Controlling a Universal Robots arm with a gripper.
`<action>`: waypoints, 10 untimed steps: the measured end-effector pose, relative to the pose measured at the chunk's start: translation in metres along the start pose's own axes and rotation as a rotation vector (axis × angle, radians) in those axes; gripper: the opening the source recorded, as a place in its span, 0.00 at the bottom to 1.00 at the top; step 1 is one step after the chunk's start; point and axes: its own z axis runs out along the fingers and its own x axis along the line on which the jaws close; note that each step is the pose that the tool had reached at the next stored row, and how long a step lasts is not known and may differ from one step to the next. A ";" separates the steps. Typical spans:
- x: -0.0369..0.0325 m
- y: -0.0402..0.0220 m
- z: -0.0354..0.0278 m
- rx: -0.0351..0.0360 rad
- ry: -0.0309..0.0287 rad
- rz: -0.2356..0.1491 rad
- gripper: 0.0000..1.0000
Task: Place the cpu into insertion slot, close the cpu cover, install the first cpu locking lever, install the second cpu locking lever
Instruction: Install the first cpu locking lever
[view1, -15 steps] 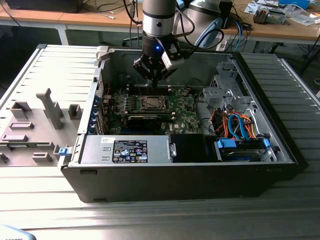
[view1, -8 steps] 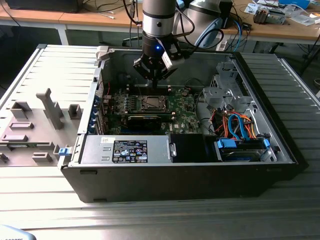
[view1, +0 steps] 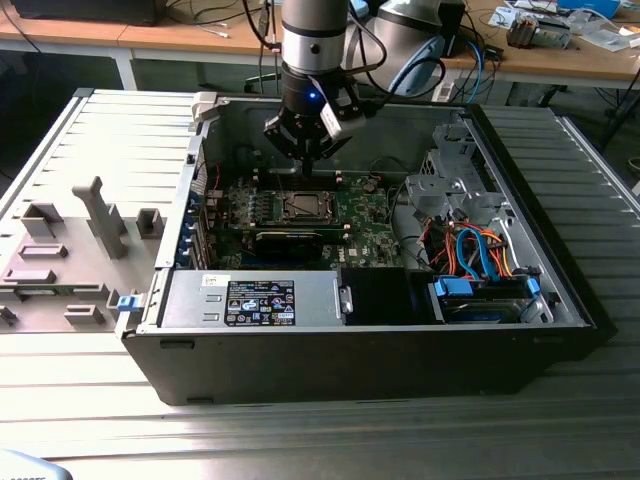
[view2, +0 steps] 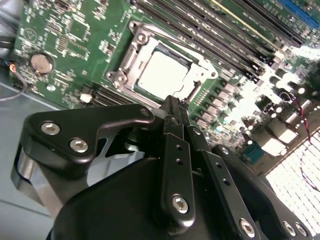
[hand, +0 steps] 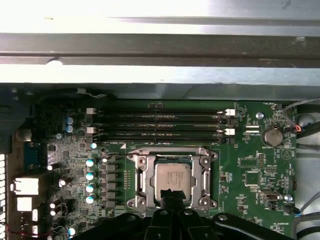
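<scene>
Inside the open computer case (view1: 350, 360), the cpu (hand: 172, 175) sits socketed under the lowered cpu cover (hand: 142, 172), while the gripper (hand: 172, 196), jaws together, hovers at the cover's edge, so lever locking seems in hand and needs fine aim.

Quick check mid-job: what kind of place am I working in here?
Probably an electronics lab or workshop: an open computer case sits on a slatted metal table, with a grey fixture plate beside it and cable-strewn wooden desks behind.
</scene>
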 end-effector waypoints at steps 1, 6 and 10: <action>0.0053 0.0001 0.0000 -0.0012 -0.0018 0.000 0.11; 0.0293 0.0003 -0.0003 -0.0016 -0.0090 0.000 0.11; 0.0350 0.0003 -0.0003 -0.0016 -0.0093 0.000 0.11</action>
